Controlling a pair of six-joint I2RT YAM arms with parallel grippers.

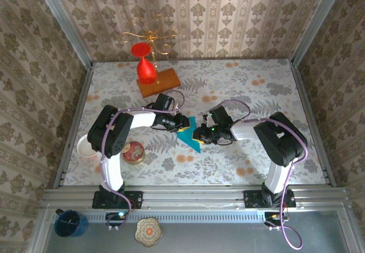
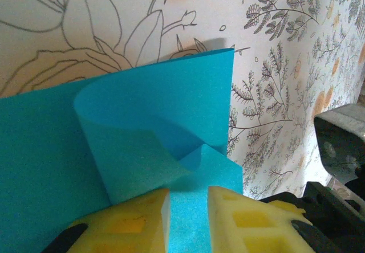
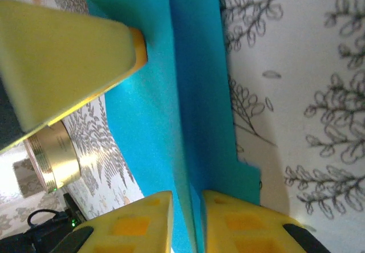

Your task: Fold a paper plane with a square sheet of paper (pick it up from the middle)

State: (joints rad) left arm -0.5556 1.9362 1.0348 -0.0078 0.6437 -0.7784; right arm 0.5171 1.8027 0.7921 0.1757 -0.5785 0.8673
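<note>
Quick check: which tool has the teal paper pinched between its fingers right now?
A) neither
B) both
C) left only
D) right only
A: the teal paper is not clamped in the left tool in its wrist view, nor in the right tool in its own.

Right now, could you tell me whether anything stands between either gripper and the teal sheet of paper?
Nothing visible does: the square sheet of paper sits unpinched at the fingers of the left gripper and of the right gripper.
</note>
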